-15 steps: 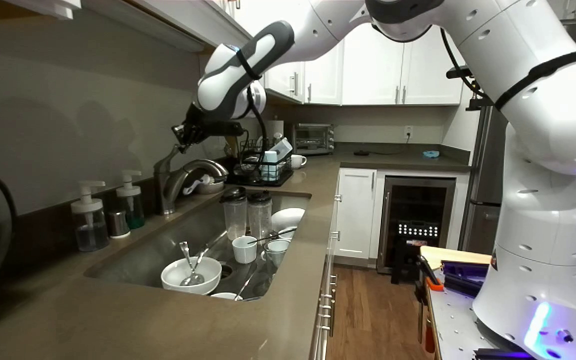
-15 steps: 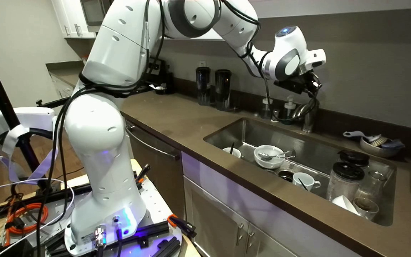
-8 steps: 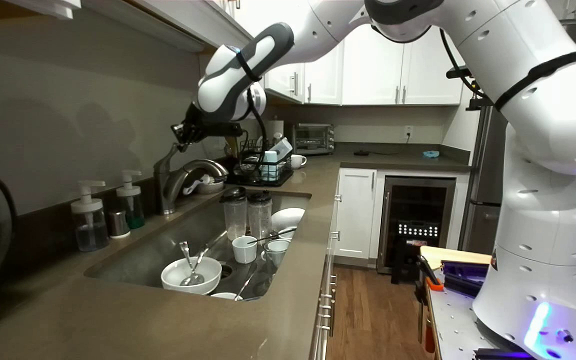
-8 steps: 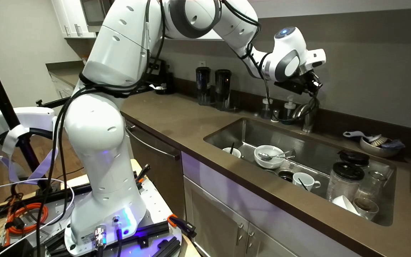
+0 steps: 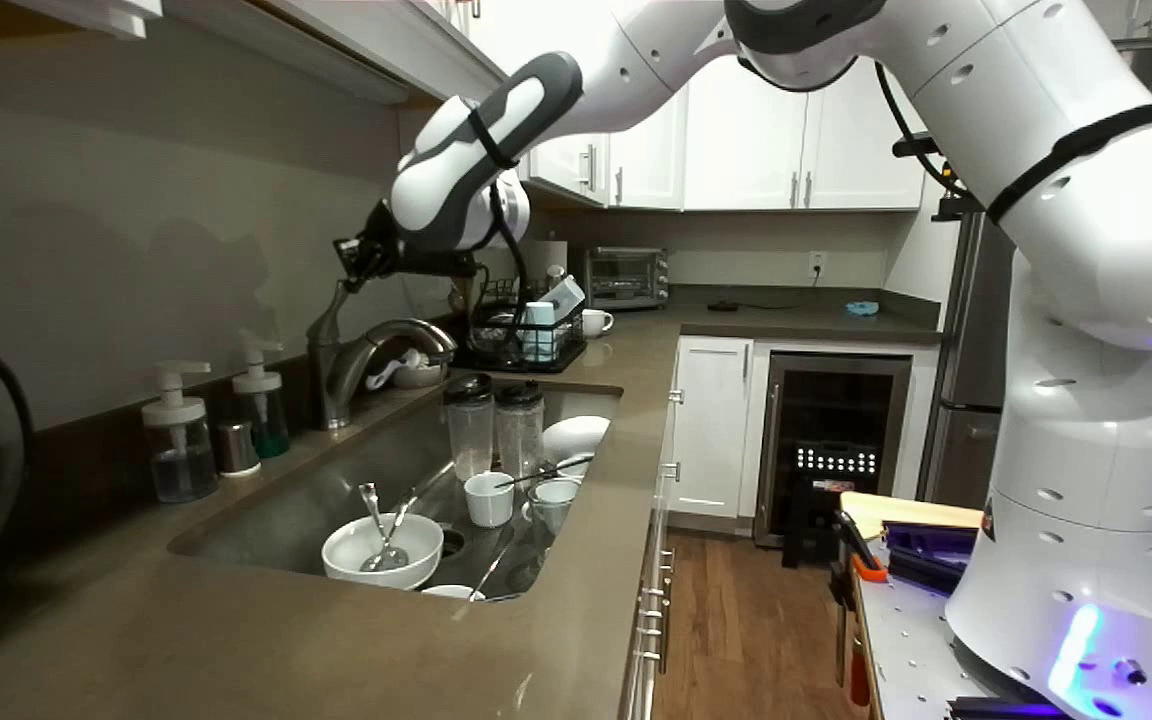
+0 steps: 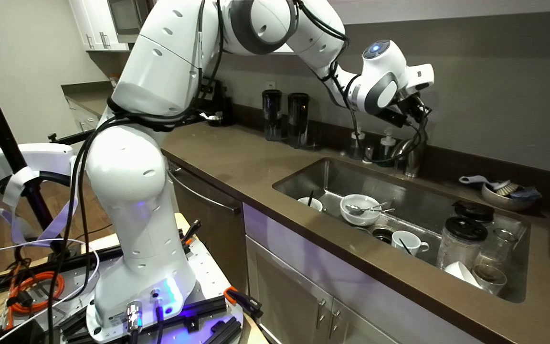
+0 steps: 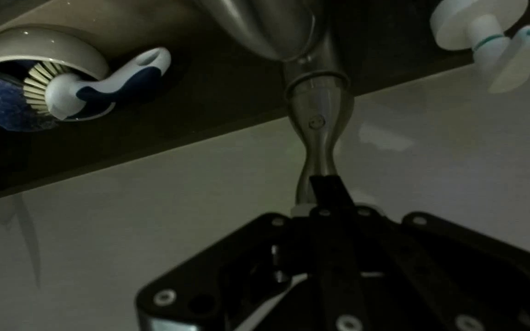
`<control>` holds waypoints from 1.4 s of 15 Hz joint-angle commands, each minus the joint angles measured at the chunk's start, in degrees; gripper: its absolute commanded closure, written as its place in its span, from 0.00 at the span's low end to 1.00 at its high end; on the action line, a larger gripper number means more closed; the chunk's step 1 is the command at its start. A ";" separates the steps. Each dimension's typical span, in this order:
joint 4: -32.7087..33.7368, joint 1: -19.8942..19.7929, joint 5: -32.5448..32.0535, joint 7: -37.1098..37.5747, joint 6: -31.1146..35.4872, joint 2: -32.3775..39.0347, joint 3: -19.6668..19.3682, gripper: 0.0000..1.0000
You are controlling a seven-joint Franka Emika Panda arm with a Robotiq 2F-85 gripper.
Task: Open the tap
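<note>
Item 1, change: in an exterior view, the black two-jawed gripper (image 5: 348, 281) and the head of the slim chrome lever handle (image 5: 329, 312) have shifted slightly toward ten o'clock since half a second ago; lever handle now steeper. Judged meaning: lever handle being pushed, opening perhaps begun; no running water discernible.

Item 2: arch-spouted, shiny chrome tap (image 5: 338, 390), at the back of the rectangular stainless-steel sink (image 5: 296, 508); twelve o'clock in the wrist view.

Item 3: gripper, jaws drawn together against the lever handle's tip; no hold around it shows.

Item 4, surroundings: clear, white-pumped soap dispenser (image 5: 179, 460) and green-filled dispenser (image 5: 262, 405), both at the tap's eight o'clock; round cream bowl (image 7: 46, 43) with white-and-navy brush (image 7: 91, 92), ten o'clock in the wrist view.

Item 5, obstructions: black cable (image 6: 353, 119), seemingly looped across the tap in an exterior view, could snag; plain grey wall (image 7: 122, 239) behind the lever handle may limit its travel.
</note>
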 commanded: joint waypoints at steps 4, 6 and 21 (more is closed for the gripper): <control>-0.09 -4.75 0.43 -1.11 7.26 0.99 6.74 0.97; -0.54 -5.36 0.03 -1.01 6.91 0.90 7.26 0.97; -0.39 -11.35 -1.00 -5.11 2.17 0.17 15.35 0.97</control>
